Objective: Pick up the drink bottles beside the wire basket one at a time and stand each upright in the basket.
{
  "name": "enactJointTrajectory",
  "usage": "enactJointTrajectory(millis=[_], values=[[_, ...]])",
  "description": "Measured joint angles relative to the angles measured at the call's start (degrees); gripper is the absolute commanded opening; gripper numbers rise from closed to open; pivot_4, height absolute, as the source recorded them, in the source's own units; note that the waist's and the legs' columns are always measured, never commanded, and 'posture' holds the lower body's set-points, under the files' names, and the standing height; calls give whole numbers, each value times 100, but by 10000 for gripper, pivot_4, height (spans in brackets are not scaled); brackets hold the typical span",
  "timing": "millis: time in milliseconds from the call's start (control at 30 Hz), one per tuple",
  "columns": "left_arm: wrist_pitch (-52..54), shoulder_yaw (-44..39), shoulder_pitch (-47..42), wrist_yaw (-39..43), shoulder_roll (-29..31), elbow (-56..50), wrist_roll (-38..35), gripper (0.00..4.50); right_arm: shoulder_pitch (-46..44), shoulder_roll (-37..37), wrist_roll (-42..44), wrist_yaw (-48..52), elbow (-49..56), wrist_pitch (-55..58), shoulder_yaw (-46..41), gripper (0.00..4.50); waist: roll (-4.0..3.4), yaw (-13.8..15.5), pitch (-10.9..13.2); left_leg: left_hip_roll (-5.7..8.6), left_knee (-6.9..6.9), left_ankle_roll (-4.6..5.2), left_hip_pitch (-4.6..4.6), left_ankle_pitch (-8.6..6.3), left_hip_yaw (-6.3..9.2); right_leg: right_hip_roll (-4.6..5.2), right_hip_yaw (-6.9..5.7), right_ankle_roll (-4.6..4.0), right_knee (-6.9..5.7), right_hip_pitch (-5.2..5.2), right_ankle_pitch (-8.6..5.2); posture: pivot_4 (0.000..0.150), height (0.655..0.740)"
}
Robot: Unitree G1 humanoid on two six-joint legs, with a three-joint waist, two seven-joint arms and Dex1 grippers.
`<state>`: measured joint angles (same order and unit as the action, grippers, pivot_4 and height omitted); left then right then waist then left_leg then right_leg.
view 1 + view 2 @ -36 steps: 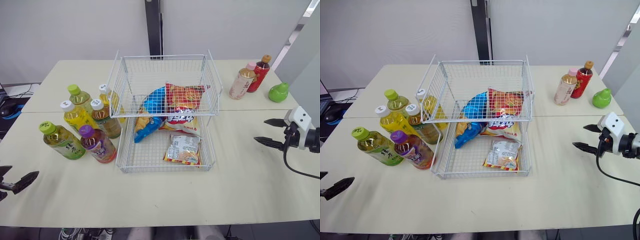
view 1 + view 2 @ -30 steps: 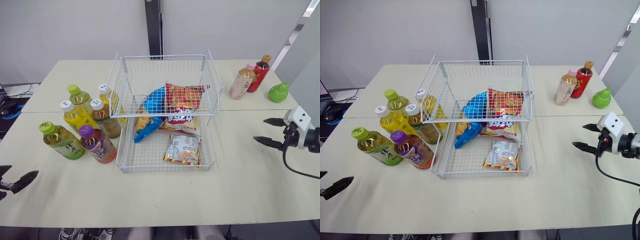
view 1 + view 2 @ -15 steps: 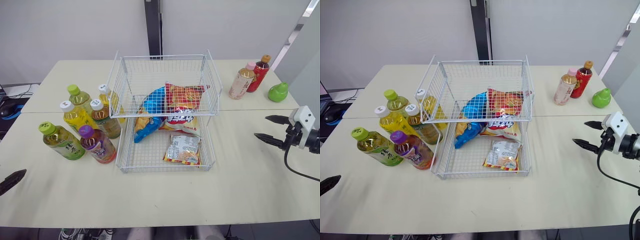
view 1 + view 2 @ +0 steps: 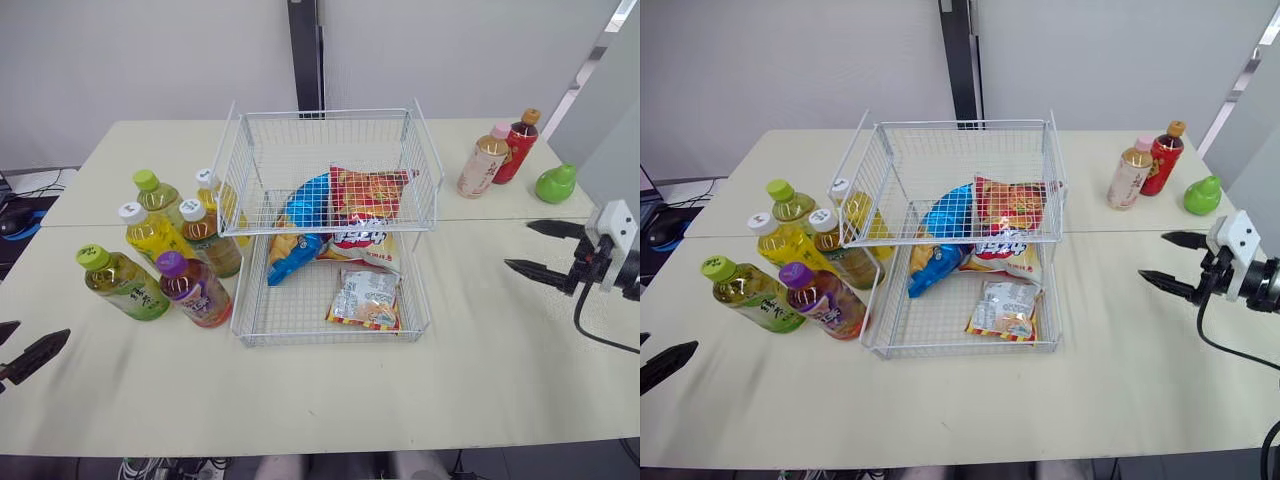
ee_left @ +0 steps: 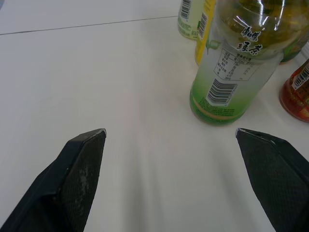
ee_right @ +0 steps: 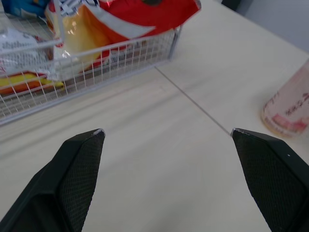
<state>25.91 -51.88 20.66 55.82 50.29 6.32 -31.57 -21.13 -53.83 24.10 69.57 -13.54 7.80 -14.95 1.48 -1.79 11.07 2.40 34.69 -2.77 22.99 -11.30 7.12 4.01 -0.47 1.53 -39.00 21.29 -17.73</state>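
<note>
Over the table (image 4: pixel 480 360), we hold both sets of jaws wide apart and empty: left gripper (image 5: pixel 170 131) near a green-capped bottle (image 5: pixel 231 77), right gripper (image 4: pixel 520 246) well apart from the basket (image 4: pixel 320 112). Six bottles (image 4: pixel 195 235) stand just beside its left, two bottles (image 4: pixel 485 165) to its right.

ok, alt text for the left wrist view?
The left gripper is open, two black fingers spread wide above the cream table, with a clear green-tea bottle bearing a green-and-white label standing ahead of them. A yellow-labelled bottle and a bottle of reddish drink stand close by it.
</note>
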Motion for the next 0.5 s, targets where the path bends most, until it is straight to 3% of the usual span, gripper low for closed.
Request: enactJointTrajectory(millis=[233,500], values=[[134,-32,147,-12,-14,-183,-27,44727,-240,-274,1439,-203,2381,1660,-300,45000,3,6,-2,-4,0,-2,2,-3,14,0,9,12,3,2,-9,1500,7400],[349,-434,674,-10,-261,-798,-234,44727,-1952,352,2270,27,2995,2465,833,45000,8,4,-3,-8,0,-6,7,-7,8,1,17,-1,8,12,-5,1500,7400]])
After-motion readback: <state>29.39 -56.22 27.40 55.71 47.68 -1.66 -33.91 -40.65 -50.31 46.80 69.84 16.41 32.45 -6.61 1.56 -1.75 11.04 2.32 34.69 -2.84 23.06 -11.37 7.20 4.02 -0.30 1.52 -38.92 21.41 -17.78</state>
